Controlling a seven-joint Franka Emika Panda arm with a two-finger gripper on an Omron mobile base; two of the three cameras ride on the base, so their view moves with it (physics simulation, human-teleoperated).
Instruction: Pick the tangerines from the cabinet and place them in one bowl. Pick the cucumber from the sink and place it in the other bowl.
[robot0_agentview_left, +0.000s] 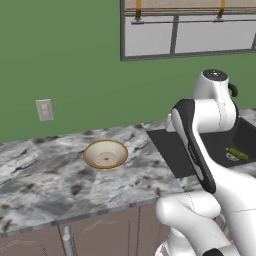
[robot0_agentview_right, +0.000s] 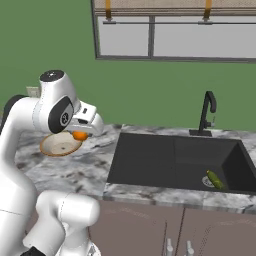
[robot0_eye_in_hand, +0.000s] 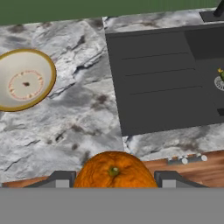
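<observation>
Gripper (robot0_eye_in_hand: 113, 186) clamped on bright orange tangerine (robot0_eye_in_hand: 114, 170), carried above marble counter (robot0_eye_in_hand: 87, 118) near its front edge, presumably headed for bowl (robot0_eye_in_hand: 24, 78). Bowl sat empty beside sink's (robot0_eye_in_hand: 162, 78) left edge. Cucumber (robot0_agentview_right: 216, 180) lay by drain (robot0_agentview_right: 210, 181), sink's right basin.

A big white robot arm with dark joints

The smooth, shiny white robot arm (robot0_agentview_right: 20, 150) is made of fat rounded tubes. A black band (robot0_agentview_left: 192, 145) runs along one part. A round dark cap with small dots (robot0_agentview_right: 51, 76) sits on its top, and a dark circle with a little mark (robot0_agentview_right: 64, 117) is on its side.
</observation>
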